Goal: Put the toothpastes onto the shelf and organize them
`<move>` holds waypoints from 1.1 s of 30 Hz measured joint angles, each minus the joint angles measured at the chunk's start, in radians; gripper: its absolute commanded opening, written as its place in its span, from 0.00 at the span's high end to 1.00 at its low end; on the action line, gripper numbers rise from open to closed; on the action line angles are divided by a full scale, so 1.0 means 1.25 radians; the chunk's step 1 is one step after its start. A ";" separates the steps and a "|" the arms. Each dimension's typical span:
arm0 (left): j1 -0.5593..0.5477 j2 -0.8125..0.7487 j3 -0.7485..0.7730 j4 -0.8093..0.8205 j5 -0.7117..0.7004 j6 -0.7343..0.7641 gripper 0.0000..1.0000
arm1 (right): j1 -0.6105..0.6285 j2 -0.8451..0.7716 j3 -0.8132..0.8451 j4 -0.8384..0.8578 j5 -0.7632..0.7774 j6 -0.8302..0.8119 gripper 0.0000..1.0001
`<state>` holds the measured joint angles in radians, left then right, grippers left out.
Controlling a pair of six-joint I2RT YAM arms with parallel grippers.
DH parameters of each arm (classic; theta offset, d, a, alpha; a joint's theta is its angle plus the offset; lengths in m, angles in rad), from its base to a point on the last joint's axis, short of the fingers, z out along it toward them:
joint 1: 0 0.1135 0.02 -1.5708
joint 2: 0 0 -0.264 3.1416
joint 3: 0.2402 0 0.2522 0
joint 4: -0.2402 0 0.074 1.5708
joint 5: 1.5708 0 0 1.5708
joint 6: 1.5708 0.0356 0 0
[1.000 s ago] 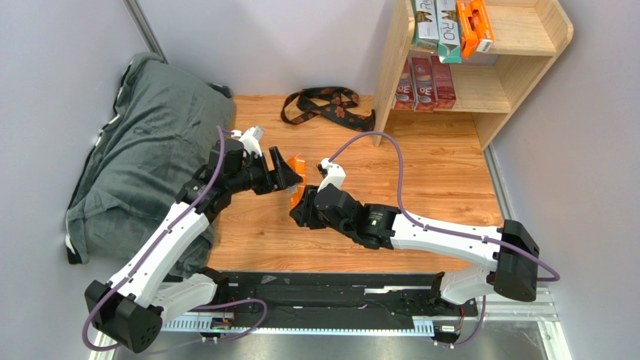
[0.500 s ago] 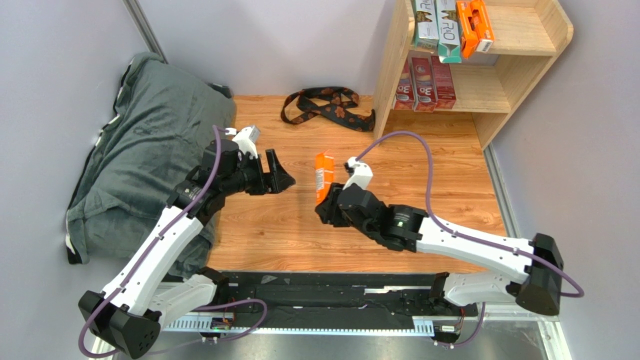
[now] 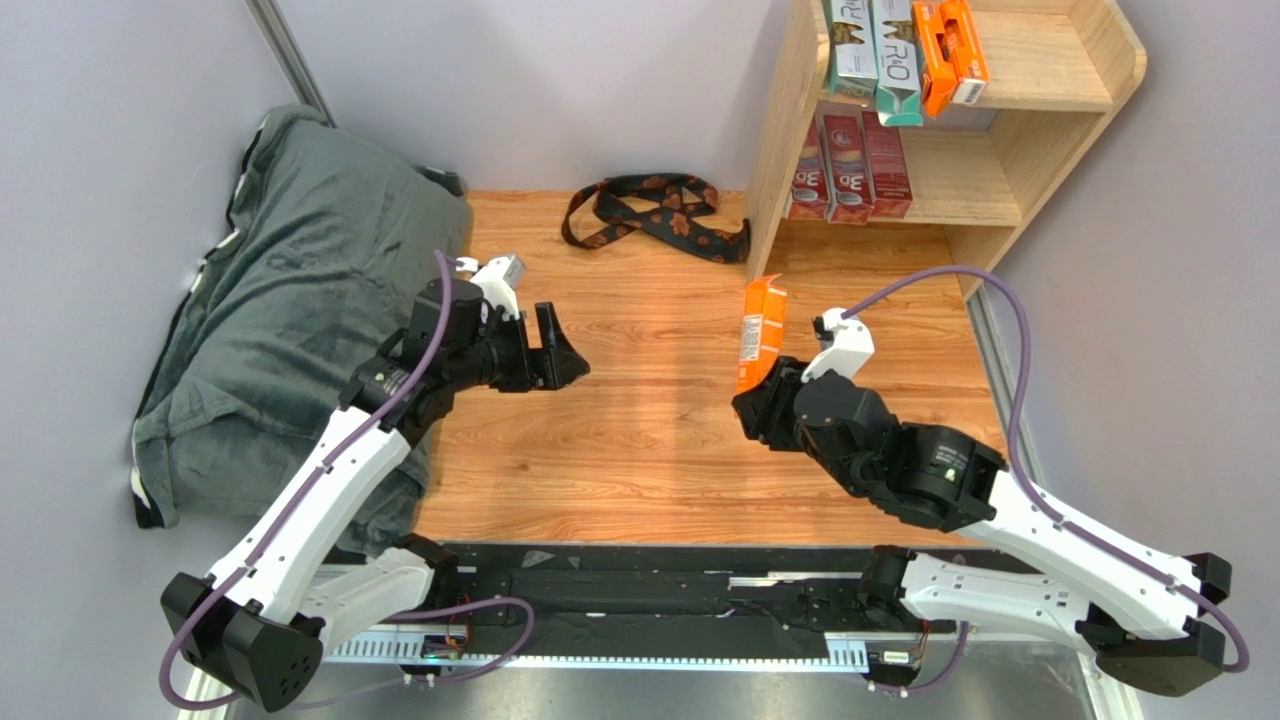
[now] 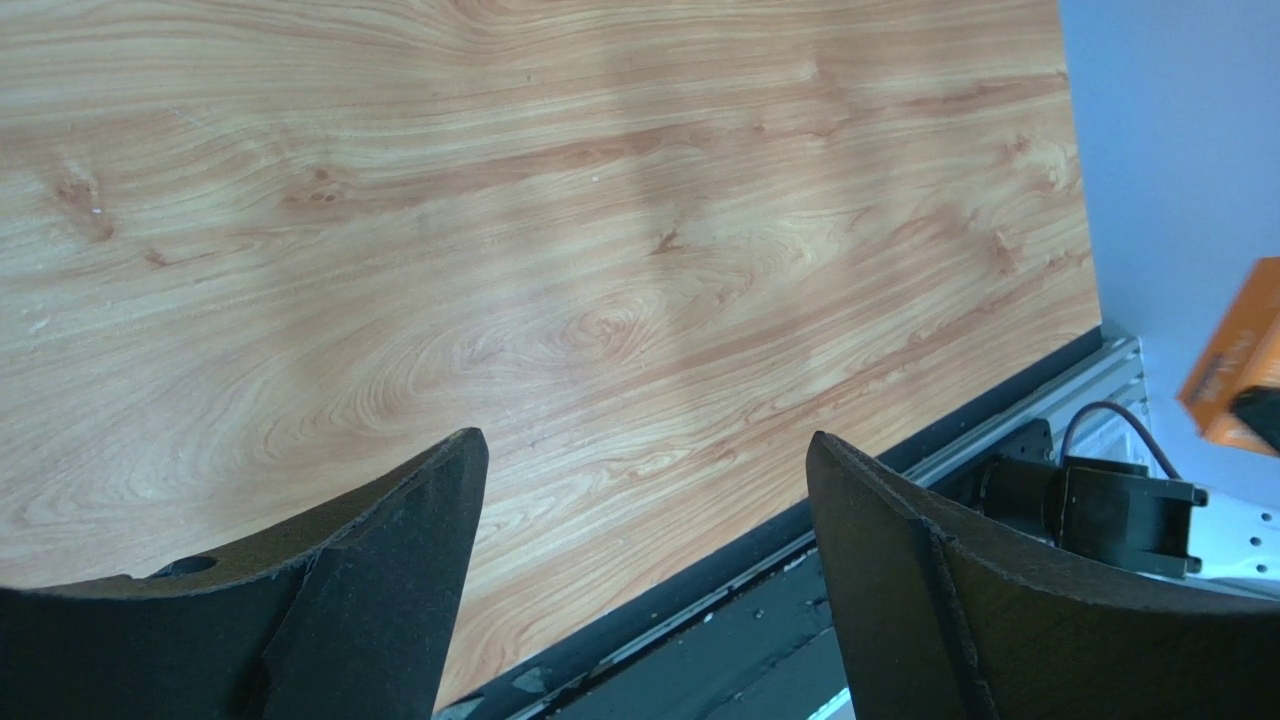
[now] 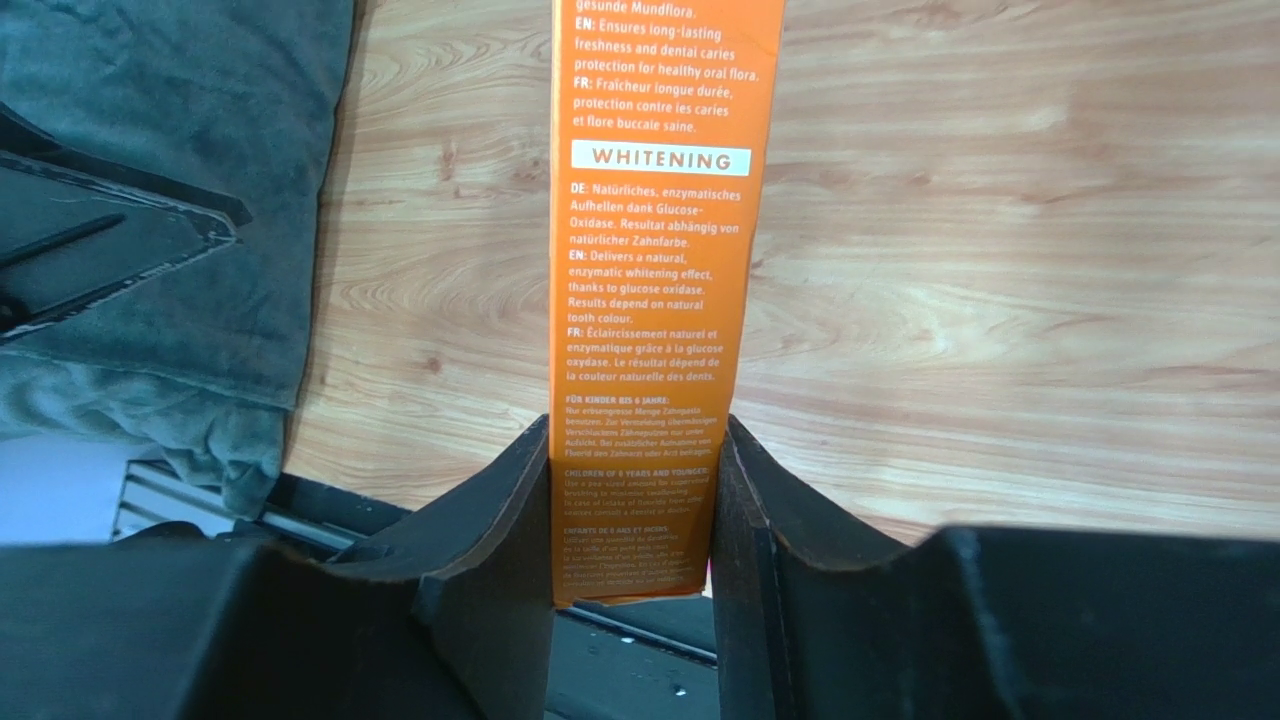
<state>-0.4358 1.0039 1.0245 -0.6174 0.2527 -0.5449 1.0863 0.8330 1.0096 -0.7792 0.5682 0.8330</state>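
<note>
Wood-grain table (image 3: 631, 450) runs between grey walls, and over its right half you have the orange toothpaste box (image 3: 762, 333) off the surface, standing on end with its top leaning slightly, near the left side panel of the shelf (image 3: 1037, 68) but apart from it. Your right gripper (image 3: 756, 402) is clamped on the box's lower end. The right wrist view makes this plain: both black fingers (image 5: 504, 510) press the box's sides, and you can read "WHITENING" on the face, which the overhead view is too small to show. Only the overhead view gives you the shelf. Its top tier carries the silver-white box (image 3: 852, 42), the teal box (image 3: 899, 60) and the orange boxes (image 3: 950, 53) side by side, and the three dark red boxes (image 3: 849, 168) stand together on the lower tier. Your left gripper (image 3: 564, 348) hangs over the table's left half, well apart from the held box, jaws spread wide with nothing between them. Its wrist view shows bare wood between the fingers and a corner of the orange box at the right edge. Farther out, the patterned strap (image 3: 654, 210) lies on the table by the back wall, left of the shelf, and the grey cushion (image 3: 286, 270) sits along the left wall, its edge also showing in the right wrist view.
</note>
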 measured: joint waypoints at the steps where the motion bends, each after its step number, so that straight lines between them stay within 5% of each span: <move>1: 0.000 0.005 0.000 0.000 0.000 0.001 0.13 | -0.001 0.000 0.016 -0.014 0.005 -0.009 0.73; 12: 0.000 0.032 0.000 0.000 0.006 0.011 0.13 | -0.113 0.224 0.483 -0.099 -0.032 -0.215 0.73; 25: 0.000 0.076 -0.006 0.001 0.012 0.042 0.12 | -0.588 0.540 1.057 -0.150 -0.281 -0.363 0.75; 33: 0.000 0.110 -0.049 0.007 0.012 0.068 0.11 | -0.970 0.614 1.138 -0.150 -0.526 -0.302 0.75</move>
<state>-0.4358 1.1419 0.9634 -0.6083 0.2680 -0.4599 -0.1265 1.6001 2.4321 -0.9668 -0.0891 0.4557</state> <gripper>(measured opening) 0.884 0.385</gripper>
